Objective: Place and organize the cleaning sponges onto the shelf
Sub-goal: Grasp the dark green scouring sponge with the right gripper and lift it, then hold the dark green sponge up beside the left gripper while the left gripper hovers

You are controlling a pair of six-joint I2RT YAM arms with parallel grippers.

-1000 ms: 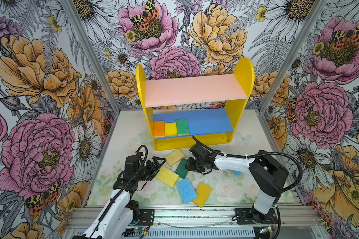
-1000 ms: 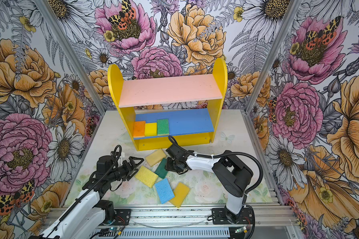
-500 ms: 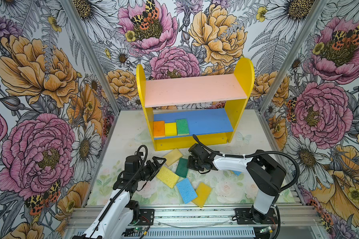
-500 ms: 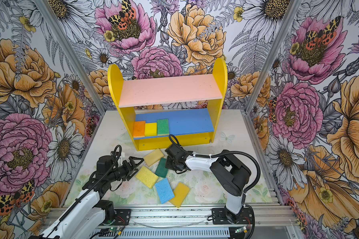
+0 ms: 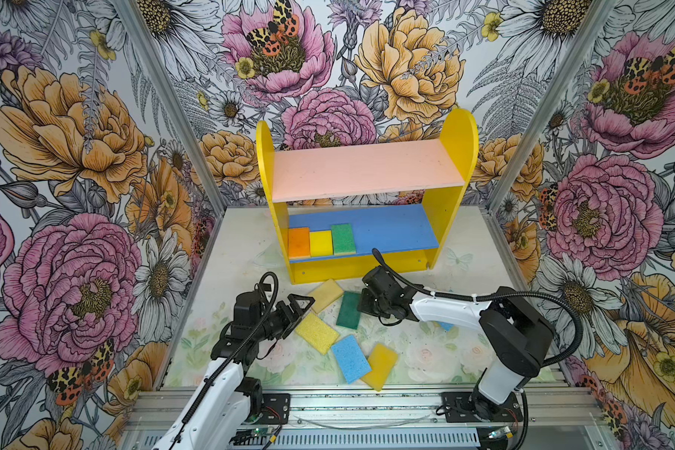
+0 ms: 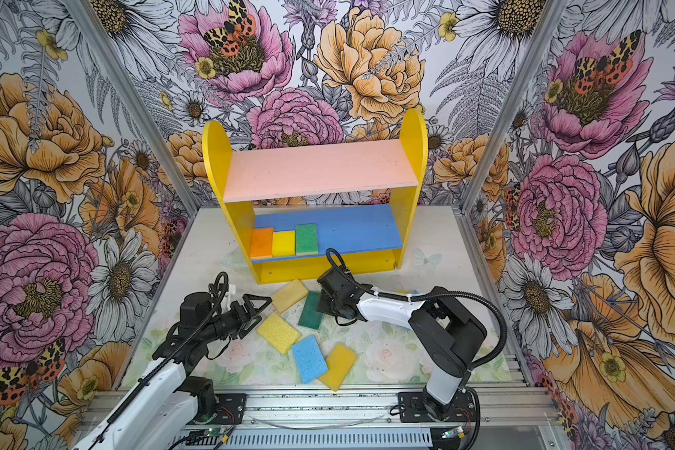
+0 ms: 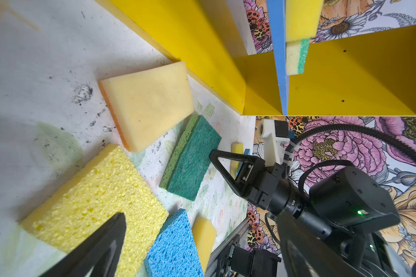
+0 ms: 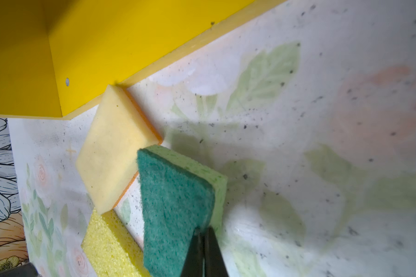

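Right now the right gripper [image 8: 203, 233] is pinching the green sponge [image 5: 348, 310] at its three-o'clock edge, the shelf [image 5: 451, 195] is sitting at twelve o'clock, and the left gripper [image 5: 295, 313] is gaping open.

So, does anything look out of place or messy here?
Nothing spilled or damaged. On the table, loose sponges lie at mixed angles, and the blue sponge partly covers the yellow-orange sponge near the front edge. On the shelf's blue board, the green sponge reaches further back than the orange sponge and yellow sponge beside it.
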